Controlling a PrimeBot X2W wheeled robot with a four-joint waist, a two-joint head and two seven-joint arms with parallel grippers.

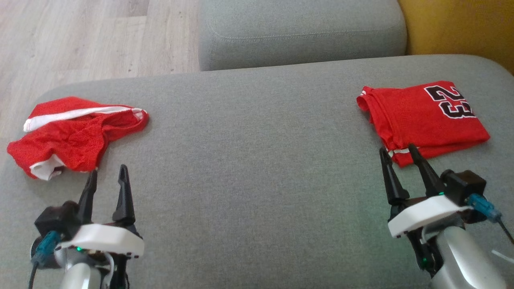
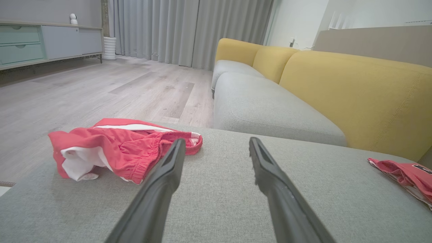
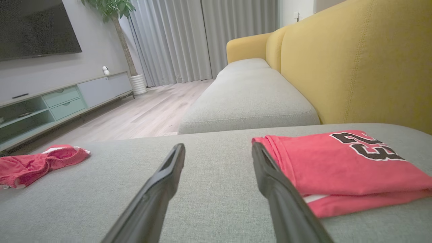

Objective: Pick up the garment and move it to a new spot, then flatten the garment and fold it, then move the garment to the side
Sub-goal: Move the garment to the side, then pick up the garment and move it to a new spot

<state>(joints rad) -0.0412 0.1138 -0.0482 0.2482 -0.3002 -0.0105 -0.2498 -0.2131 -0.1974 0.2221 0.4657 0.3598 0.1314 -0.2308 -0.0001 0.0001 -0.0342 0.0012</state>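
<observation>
The folded red jersey with a black 23 lies on the right of the grey fabric sofa cushion. Its long axis runs across the seat, with the number at the far right end. The crumpled red mesh shorts with white trim stretch left to right at the cushion's left edge. Both arms sit low with fingers pointing forward. The right gripper is parted and empty at the jersey's near corner, and the left gripper is parted and empty just beside the shorts.

Grey sofa seat w/ yellow backrest. Pale wood floor, grey curtains. Low cabinet under wall TV, plant beside.
</observation>
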